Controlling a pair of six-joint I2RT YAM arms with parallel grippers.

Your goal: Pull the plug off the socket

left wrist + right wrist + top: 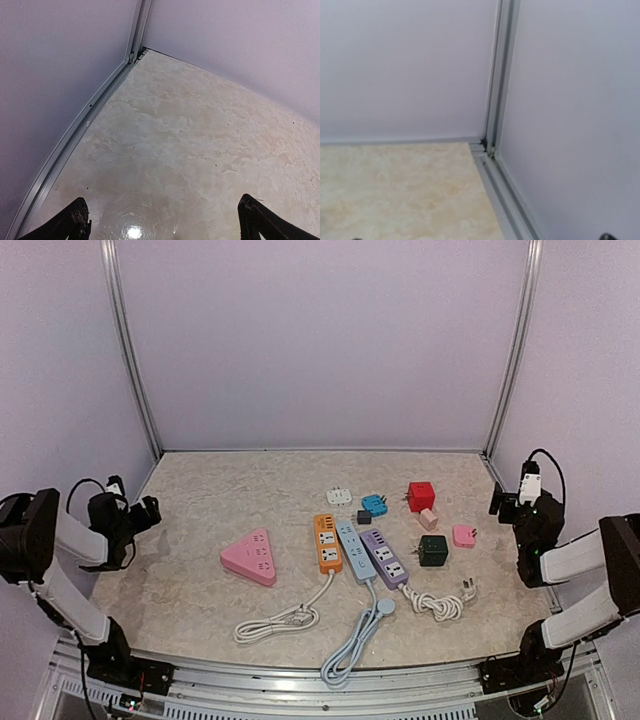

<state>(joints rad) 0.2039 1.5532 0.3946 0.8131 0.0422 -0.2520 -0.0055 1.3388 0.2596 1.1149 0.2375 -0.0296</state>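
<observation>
Top external: L fingers, R fingers wide apart, empty, at table edges

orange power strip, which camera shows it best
The top external view: the orange power strip lies unobstructed between the pink triangular socket and the blue strip. Both wrist views show only tabletop and walls, none of it.
</observation>
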